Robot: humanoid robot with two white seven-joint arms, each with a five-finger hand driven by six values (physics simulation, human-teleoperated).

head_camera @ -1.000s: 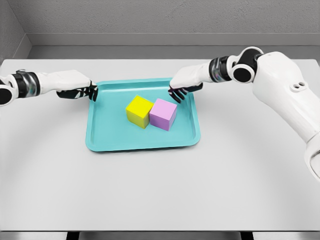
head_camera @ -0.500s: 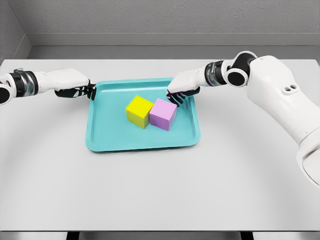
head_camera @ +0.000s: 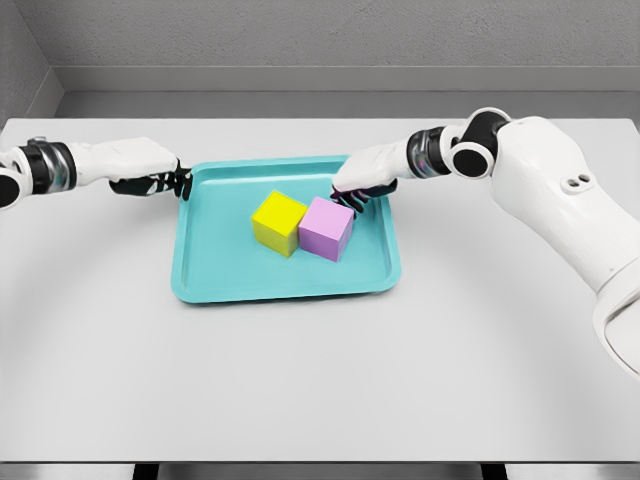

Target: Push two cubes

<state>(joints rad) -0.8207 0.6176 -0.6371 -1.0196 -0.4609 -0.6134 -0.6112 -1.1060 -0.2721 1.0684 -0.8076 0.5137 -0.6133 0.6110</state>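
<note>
A yellow cube [head_camera: 277, 222] and a pink cube [head_camera: 326, 228] sit side by side, touching, inside a teal tray [head_camera: 220, 275]. My right hand [head_camera: 354, 193] reaches in from the right and hovers over the tray's back right part, its dark fingertips [head_camera: 348, 200] against the pink cube's far upper edge, fingers relaxed and holding nothing. My left hand [head_camera: 160, 183] rests on the table at the tray's back left corner, fingers curled down beside the rim, holding nothing.
The tray lies in the middle of a light grey table [head_camera: 320, 380]. A grey wall [head_camera: 320, 40] runs behind the table's far edge. The table's near edge runs along the bottom of the view.
My right hand has slid a little left and down onto the pink cube's back edge. Both cubes and the tray have not moved. The left hand has barely moved.
</note>
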